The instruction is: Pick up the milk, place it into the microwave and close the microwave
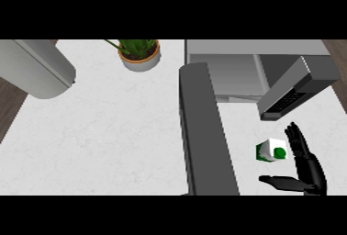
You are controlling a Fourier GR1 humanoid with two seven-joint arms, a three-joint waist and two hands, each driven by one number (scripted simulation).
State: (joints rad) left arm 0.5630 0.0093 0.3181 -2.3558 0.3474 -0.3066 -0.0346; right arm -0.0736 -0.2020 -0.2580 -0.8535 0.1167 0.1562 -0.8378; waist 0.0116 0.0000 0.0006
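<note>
The milk [271, 151], a small white carton with green sides and a green cap, stands on the white counter [102, 137] in front of the microwave [230, 69]. The microwave's door [203, 133] is swung wide open and stretches as a long dark grey slab toward the view's lower edge, left of the milk. My right hand [306, 163] is open just right of the carton, fingers straight and pointing away from me, thumb [281, 182] stretched out below the carton. Whether the fingers touch the carton cannot be told. The left hand does not show.
The microwave's control panel [293, 92] with a dark keypad juts out above the milk. A potted plant [140, 55] stands at the back, left of the microwave. A large grey rounded object [34, 69] lies at the upper left. The counter's left edge [13, 119] meets dark floor.
</note>
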